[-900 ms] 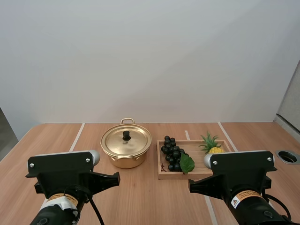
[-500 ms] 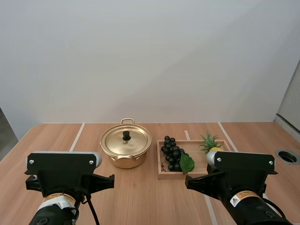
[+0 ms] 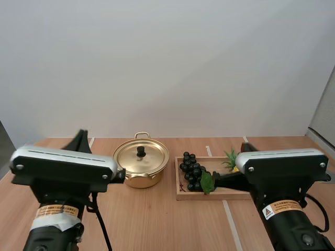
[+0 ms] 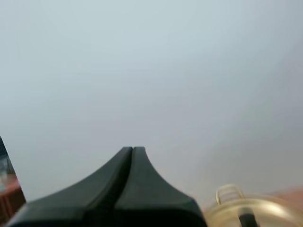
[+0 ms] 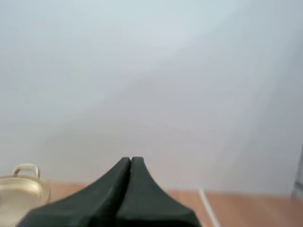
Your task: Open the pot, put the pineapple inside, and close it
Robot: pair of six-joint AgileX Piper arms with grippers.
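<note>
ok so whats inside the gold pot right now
Cannot be seen: the gold lid with its black knob sits closed on the pot, covering the inside. The pineapple is on the wooden tray beside the grapes.

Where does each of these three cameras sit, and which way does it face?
High view: behind and above the arms, facing forward and down at pot and wooden tray; left arm, right arm show.
Left wrist view: on the left arm, facing forward over its shut left gripper.
Right wrist view: on the right arm, facing forward over its shut right gripper.
All three share the pot.
</note>
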